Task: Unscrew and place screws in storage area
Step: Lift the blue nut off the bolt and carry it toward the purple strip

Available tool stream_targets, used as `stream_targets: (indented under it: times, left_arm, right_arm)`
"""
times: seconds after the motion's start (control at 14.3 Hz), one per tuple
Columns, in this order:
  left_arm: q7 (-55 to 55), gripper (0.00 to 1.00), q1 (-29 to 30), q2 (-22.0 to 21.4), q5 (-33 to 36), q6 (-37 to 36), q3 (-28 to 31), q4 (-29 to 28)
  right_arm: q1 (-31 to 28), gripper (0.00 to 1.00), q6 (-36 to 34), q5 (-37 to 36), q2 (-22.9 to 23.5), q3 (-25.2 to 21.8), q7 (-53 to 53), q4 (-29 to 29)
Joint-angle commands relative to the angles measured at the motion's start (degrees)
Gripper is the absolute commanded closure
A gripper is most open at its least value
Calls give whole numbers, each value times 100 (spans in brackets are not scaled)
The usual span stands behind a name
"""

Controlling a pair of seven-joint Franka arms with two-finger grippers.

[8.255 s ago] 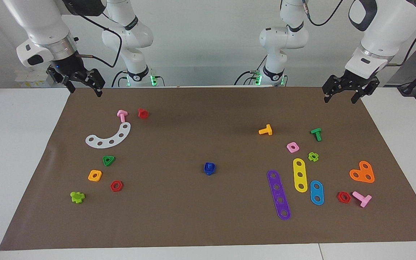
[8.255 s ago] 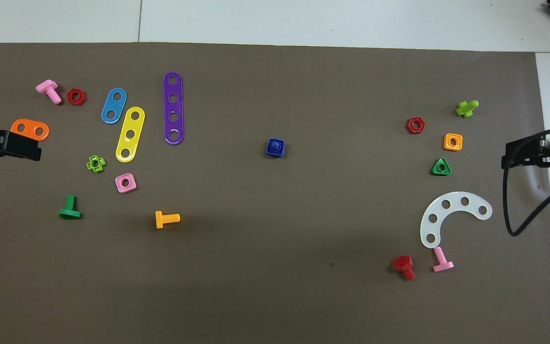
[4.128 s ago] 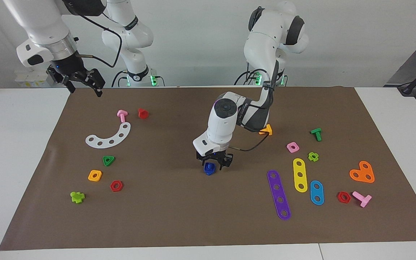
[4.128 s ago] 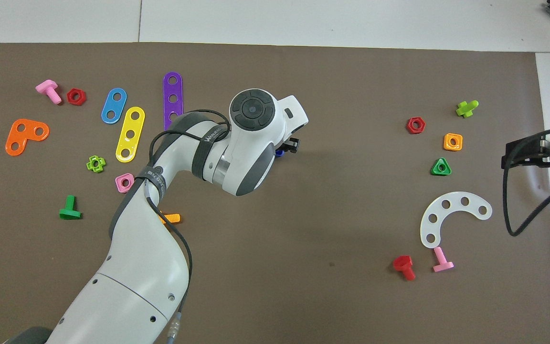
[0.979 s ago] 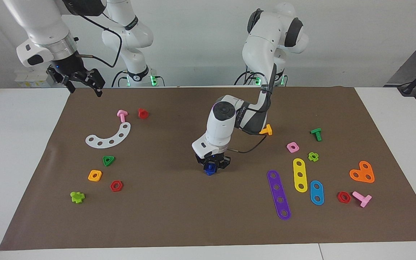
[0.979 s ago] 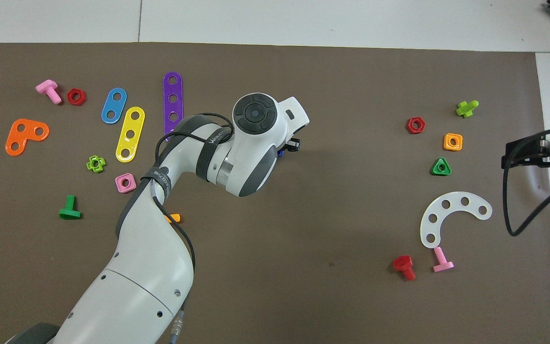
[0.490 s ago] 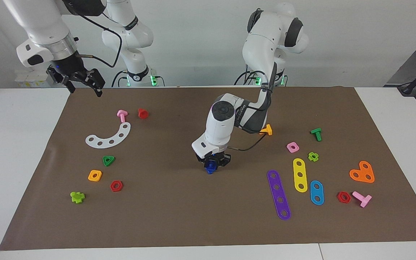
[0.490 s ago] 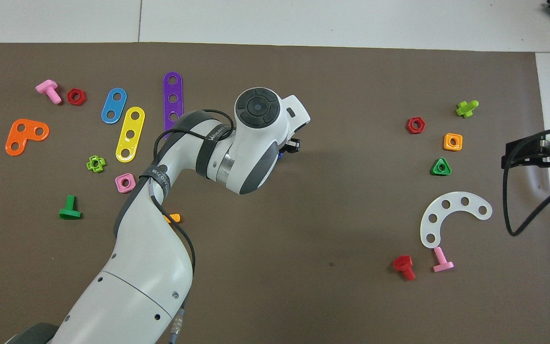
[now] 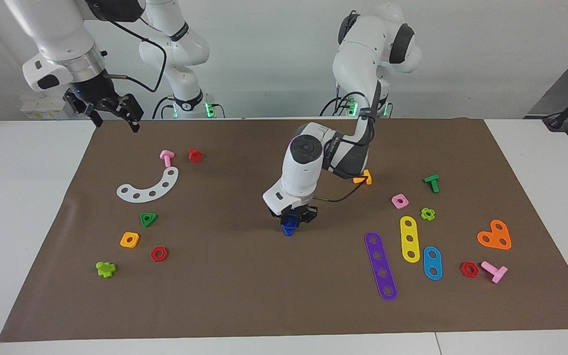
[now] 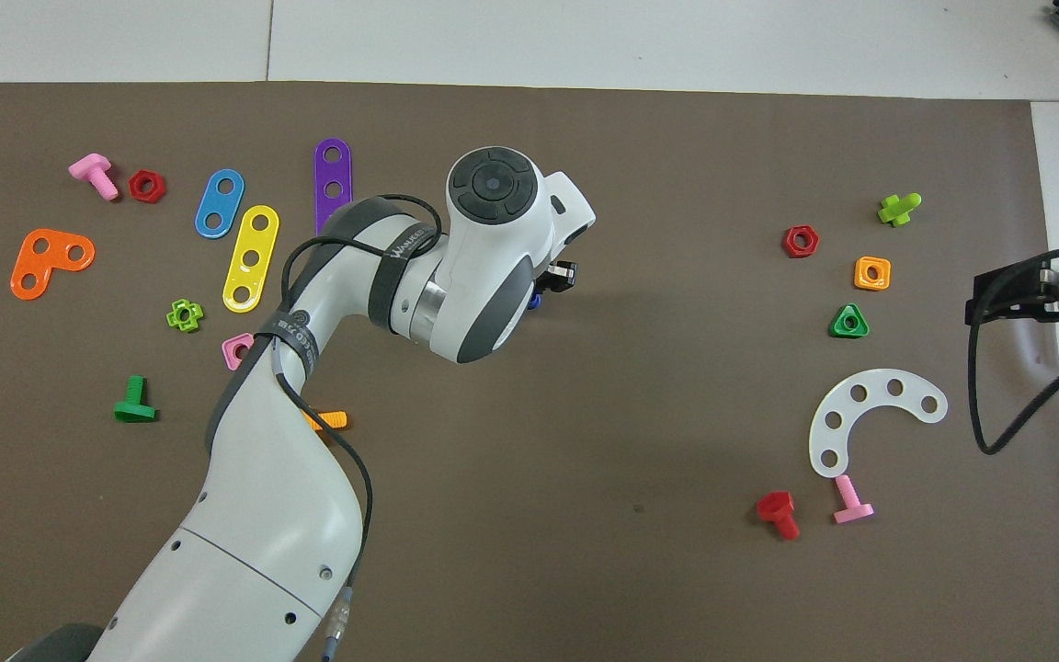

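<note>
On the brown mat (image 9: 244,296), left gripper (image 9: 291,220) jaws clamp one blue screw (image 9: 289,226); right gripper (image 9: 111,112) gapes empty.

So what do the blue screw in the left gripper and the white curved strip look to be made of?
Blue screw, clamped in the left gripper: seemingly moulded plastic, uniform saturated colour, chunky toy shape. White curved strip: likely thin flat plastic, smooth, with a row of round holes, lying flush on the brown mat.

Both arms: glossy white shells, dark grey joint bands and round caps. Black grippers. Black cable strapped along left arm (image 9: 348,153). Green lights at bases.
</note>
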Motion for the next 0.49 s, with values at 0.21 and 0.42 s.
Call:
stream_targets:
  times: [0.21, 0.42]
  left_arm:
    - [-14, 63, 508, -445, -281, -736, 58, 264]
    - [186, 63, 877, -806, -211, -807, 40, 20]
  right_arm:
    - [-40, 0, 110, 122, -120, 2, -32, -145]
    - [-40, 0, 110, 122, -120, -7, -32, -145]
